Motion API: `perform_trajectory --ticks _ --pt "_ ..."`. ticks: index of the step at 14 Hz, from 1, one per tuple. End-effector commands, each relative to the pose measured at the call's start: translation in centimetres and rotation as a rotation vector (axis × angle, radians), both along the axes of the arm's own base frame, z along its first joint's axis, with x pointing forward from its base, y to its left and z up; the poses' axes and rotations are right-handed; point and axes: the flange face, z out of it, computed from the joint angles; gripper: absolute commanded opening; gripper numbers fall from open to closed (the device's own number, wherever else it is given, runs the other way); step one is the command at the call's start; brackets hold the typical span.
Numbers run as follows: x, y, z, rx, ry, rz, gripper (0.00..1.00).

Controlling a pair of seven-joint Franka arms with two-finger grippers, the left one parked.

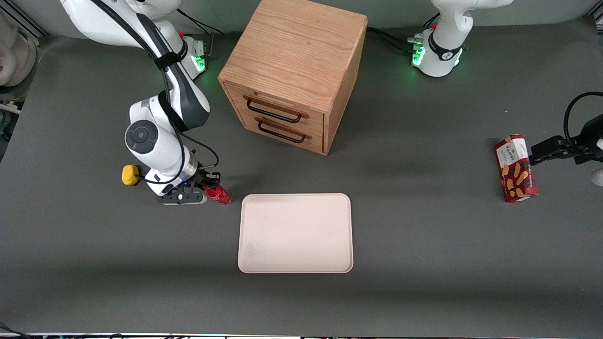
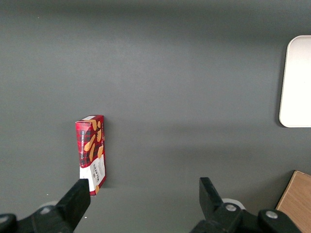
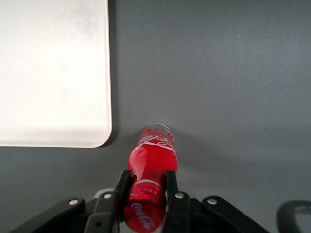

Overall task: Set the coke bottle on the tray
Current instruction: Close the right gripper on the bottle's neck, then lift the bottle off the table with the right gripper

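Down at the working arm's end of the table, the gripper (image 1: 206,192) has its two fingers (image 3: 171,187) pressed in on the neck of the coke bottle (image 3: 151,167), just below the red cap. The grip sits high on the narrow part, I would guess because the neck fits between the pads more easily than the fatter body would. From the wrist camera the bottle looks upright with its base on the grey mat, or barely off it (I cannot tell whether it has left the surface).

Just beside the bottle lies the tray (image 1: 295,233), pale and bare, its rounded corner close to the bottle but not touching. So the carry should be short: a lift clear of the low rim, a sideways shift, then a set-down on the flat middle.

Near the arm's wrist sits a small yellow object (image 1: 129,174). A wooden drawer cabinet (image 1: 294,70) stands farther from the front camera than the tray, and a red biscuit box (image 1: 516,168) lies well apart, toward the parked arm's end.
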Motion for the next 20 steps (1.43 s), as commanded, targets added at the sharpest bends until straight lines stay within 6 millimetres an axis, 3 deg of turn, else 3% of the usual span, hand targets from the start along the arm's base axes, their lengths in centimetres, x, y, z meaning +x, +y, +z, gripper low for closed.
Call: perform_trajectory --ticks 1,7,15,17,20 --pt "-0.1 0.3 1.4 -0.004 -0.033 0.006 0.00" --pt "2.0 0.8 8.2 -0.025 0.005 0.042 0.00" --pt "5.4 0.6 21.7 -0.069 0.015 0.121 0.00" --pt "6.5 1.3 23.5 -0.078 0.020 0.125 0.00" --pt "8.5 3.5 23.4 -0.066 -0.019 0.149 0.00"
